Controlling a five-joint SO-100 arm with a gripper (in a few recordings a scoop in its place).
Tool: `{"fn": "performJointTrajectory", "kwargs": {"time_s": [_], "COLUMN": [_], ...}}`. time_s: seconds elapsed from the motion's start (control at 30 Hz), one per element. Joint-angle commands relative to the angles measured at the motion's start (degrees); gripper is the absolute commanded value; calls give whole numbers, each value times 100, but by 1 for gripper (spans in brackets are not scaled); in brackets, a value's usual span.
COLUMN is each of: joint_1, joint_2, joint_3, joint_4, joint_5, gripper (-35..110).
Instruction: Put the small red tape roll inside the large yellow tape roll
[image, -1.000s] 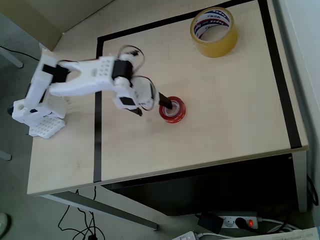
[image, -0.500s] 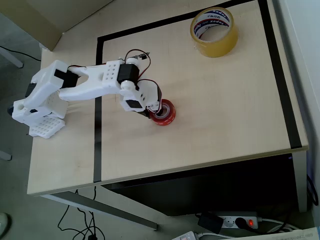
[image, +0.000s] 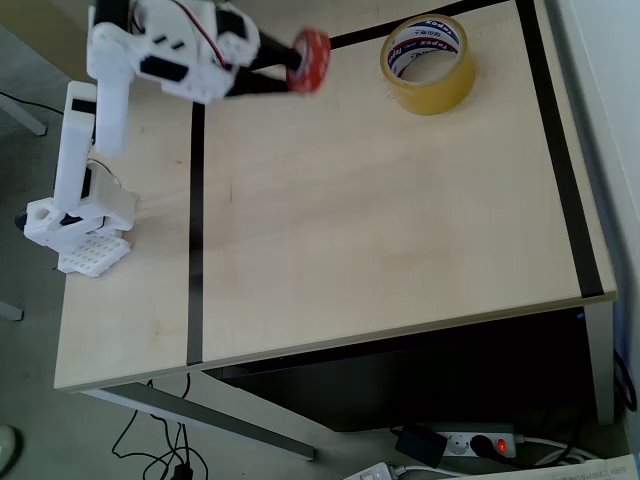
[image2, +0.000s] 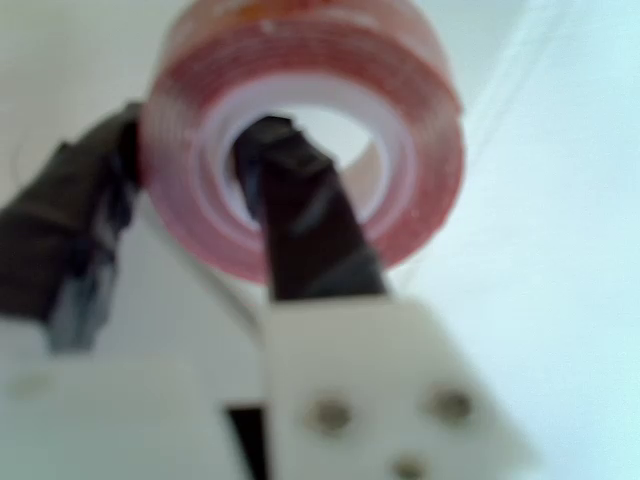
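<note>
My gripper (image: 292, 62) is raised high over the table's far left part, shut on the small red tape roll (image: 310, 59), which hangs on edge. In the wrist view the small red tape roll (image2: 300, 140) faces the camera, one black finger (image2: 300, 220) through its white core and the other finger (image2: 70, 240) outside its left wall. The large yellow tape roll (image: 428, 63) lies flat near the table's far right, well to the right of the held roll, its printed white core facing up.
The arm's white base (image: 75, 225) stands at the table's left edge. Black tape lines (image: 195, 250) frame the light wooden table (image: 400, 220). A power strip and cables lie on the floor below the front edge.
The gripper has lifted the red roll off the middle of the table and carried it up toward the far edge. The yellow roll has not moved.
</note>
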Motion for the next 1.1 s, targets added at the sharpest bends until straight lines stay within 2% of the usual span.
{"fn": "performJointTrajectory", "kwargs": {"time_s": [0.0,0.27,0.7,0.97,1.07], "joint_1": [-422,-765,-1002,-1283,-1274], "joint_2": [88,-562,-2101,-2215,-2294], "joint_3": [-703,-642,-642,-360,-202], "joint_4": [-624,-1819,-2417,-2874,-2865], "joint_5": [62,97,105,62,62], "gripper": [0,0,0,0,5]}}
